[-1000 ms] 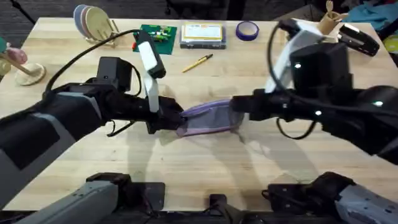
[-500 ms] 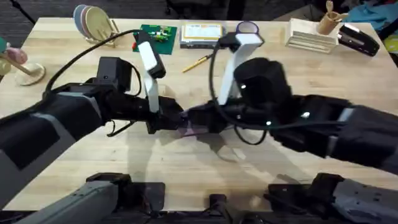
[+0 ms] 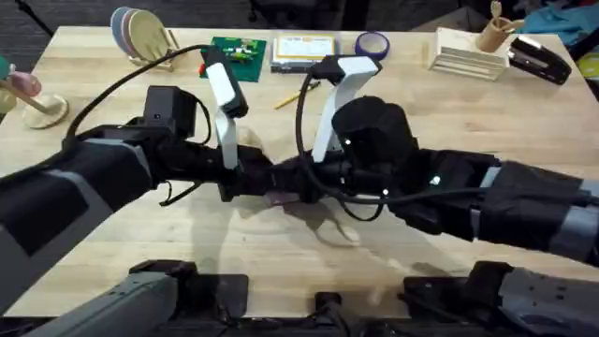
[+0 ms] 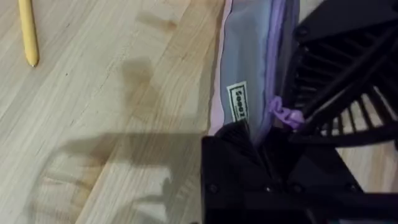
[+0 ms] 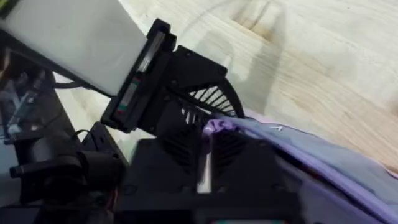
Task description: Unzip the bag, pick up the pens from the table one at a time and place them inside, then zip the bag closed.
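Lavender fabric, grey side panel: the bag is held upright by the left gripper near the middle of the worktop, between the two arms, and in the overhead view it is mostly hidden under them.

Left gripper: jaws closed on the near end of the bag, pinching the fabric just below the small white label. Judged purpose — an anchor, so the bag cannot slide when the zipper is pulled along its length.

Right gripper: reaches across the middle to meet the left one at that same end. Its jaws stand nearly together, with the purple zipper pull right at their tips. The pull appears pinched, but the contact itself is partly hidden, so this is not certain. The pull also shows in the left wrist view, beside the left jaws.

Judged step: the zipper stage, with the slider at the anchored end. Whether the bag is open or closed cannot be told here.

A yellow pen lies well apart on the worktop, toward the far edge near a green item, a boxed item and a tape roll — not yet inside the bag.

Risk, as judged: both grippers crowd one end, so a sideways pull could drag the fabric out of the left jaws.
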Motion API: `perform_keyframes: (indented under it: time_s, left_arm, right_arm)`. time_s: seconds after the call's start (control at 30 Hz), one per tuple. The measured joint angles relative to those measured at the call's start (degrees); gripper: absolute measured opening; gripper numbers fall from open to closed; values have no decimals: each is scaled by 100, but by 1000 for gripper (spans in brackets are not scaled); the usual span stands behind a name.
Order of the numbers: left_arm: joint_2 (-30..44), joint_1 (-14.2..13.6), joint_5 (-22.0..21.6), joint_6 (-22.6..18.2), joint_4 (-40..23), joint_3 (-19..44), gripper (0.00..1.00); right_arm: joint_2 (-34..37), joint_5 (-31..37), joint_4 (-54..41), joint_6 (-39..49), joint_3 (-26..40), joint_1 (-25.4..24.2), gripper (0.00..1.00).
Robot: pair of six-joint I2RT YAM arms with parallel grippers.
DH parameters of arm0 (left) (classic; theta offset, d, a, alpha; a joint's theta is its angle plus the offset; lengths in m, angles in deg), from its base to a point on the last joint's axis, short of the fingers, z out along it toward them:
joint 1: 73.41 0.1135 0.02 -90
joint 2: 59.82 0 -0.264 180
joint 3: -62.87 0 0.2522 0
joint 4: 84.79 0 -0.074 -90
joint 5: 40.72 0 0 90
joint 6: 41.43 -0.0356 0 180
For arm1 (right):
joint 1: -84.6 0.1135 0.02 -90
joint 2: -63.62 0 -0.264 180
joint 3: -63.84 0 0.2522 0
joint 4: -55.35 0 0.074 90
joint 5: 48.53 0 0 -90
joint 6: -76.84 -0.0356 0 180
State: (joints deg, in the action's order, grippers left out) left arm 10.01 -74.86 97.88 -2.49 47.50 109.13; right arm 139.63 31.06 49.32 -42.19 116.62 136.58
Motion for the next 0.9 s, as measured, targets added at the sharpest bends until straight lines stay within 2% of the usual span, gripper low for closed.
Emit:
perform_keyframes:
  time_s: [0.03,0.1,0.17,0.2,0.23,0.27,0.33,0.4,0.43,0.47,0.5,0.63,0.9]
  left_arm:
    - [0,-8,5,-4,-7,-4,42]
    - [0,-18,5,-1,9,-7,42]
    - [0,-24,7,5,16,-7,42]
    - [0,-24,14,6,20,-7,42]
    - [0,-24,14,6,31,-7,42]
    - [0,-24,23,2,35,-7,164]
    - [0,-24,27,-1,48,-7,348]
    - [0,-24,29,19,55,-7,652]
    - [0,-24,31,23,53,-7,771]
    - [0,-24,31,38,53,-7,875]
    - [0,-24,29,41,54,-7,938]
    - [0,-24,29,41,55,-7,987]
    - [0,-24,29,43,57,-7,992]
  right_arm:
    - [-87,-18,-132,23,4,-73,373]
    - [-277,-142,-386,134,28,-92,592]
    - [-548,-284,-841,403,98,-87,886]
    - [-1208,-253,-2227,1116,392,-79,997]
    - [-1557,-90,-2820,1448,539,-79,997]
    - [-2156,258,-3125,1861,627,-79,998]
    - [-2247,297,-3192,1932,632,-79,998]
    - [-2283,332,-3313,2022,654,-79,998]
    - [-2280,339,-3406,2059,678,-79,998]
    - [-2274,344,-3518,2086,711,-82,998]
    - [-2276,356,-3671,2119,761,-105,998]
    - [-2241,356,-4196,2246,1061,-316,997]
    - [-1823,361,-4850,3024,1749,-786,997]
